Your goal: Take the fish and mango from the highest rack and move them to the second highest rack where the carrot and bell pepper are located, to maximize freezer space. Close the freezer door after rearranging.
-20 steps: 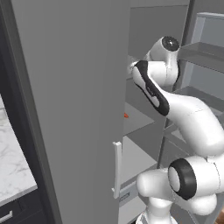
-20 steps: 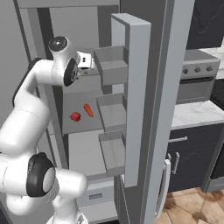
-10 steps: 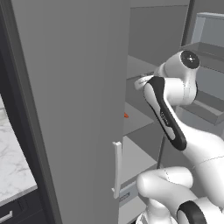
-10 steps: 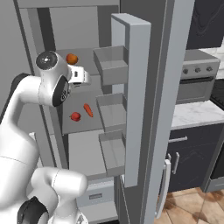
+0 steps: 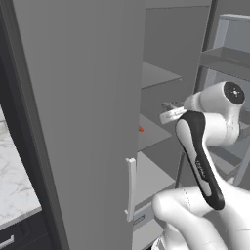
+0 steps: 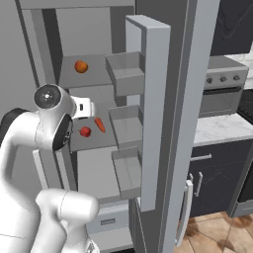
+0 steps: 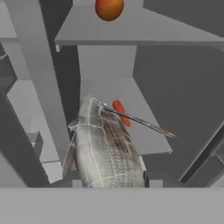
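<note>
You are looking at the end effector [image 7: 111,177] clenching the fish [image 7: 103,146], with the body filling the gap between the two dark tips in the hand view and its long axis running straight out ahead of the hand, tail end leading toward the shelves. From the right base view, the end effector [image 6: 85,107] is hanging just in front of the freezer's opening, roughly level with the second highest rack [image 6: 94,141]. That rack [image 7: 127,127] is lying ahead of and just beyond the fish's far end, so the coming move is, by my reading, a push forward along the fish's own axis and a set-down, not a lift. You are carrying toward a shelf that is already holding the carrot [image 6: 100,124] and, beside it, the red bell pepper [image 6: 85,131]; in the hand view the carrot [image 7: 121,113] is showing just past the fish, near the line of travel, so you may want to aim for the bare board beside it. The highest rack [image 6: 91,74] is sitting above and is holding the mango [image 6: 81,66], waiting well apart from the hand. The freezer door [image 6: 148,113] is standing open with its three grey door bins [image 6: 126,74] looking bare.
</note>
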Controlling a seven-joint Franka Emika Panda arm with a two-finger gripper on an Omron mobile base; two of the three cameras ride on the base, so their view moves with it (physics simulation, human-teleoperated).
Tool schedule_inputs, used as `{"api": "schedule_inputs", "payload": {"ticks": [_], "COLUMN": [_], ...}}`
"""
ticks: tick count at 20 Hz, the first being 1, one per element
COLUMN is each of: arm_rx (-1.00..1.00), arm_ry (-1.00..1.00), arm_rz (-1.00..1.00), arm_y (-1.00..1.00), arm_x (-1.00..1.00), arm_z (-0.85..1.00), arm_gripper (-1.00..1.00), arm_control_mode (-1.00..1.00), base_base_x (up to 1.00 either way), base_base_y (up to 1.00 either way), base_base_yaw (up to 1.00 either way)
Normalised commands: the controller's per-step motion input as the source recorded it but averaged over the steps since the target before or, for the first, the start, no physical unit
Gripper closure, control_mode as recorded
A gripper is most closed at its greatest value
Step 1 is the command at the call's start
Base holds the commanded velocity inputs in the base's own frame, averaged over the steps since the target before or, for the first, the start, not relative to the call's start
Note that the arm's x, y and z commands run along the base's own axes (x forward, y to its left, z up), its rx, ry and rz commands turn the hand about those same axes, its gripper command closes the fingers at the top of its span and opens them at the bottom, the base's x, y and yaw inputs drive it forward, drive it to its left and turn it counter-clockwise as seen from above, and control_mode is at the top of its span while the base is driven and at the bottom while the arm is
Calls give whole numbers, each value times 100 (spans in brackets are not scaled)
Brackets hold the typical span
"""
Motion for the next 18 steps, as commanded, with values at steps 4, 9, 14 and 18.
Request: {"api": "schedule_inputs", "payload": {"ticks": [4, 9, 14, 18], "arm_rx": [-7, 0, 0, 0], "arm_ry": [0, 3, 9, 3], "arm_rz": [0, 0, 0, 0], "arm_y": [0, -8, 0, 0], "arm_x": [-18, 1, 27, 39], "arm_z": [-55, -47, -28, -25], "arm_gripper": [100, 100, 100, 100], "arm_control_mode": [-100, -100, -100, -100], "base_base_x": [0, 0, 0, 0], "base_base_y": [0, 0, 0, 0], "base_base_yaw": [0, 0, 0, 0]}}
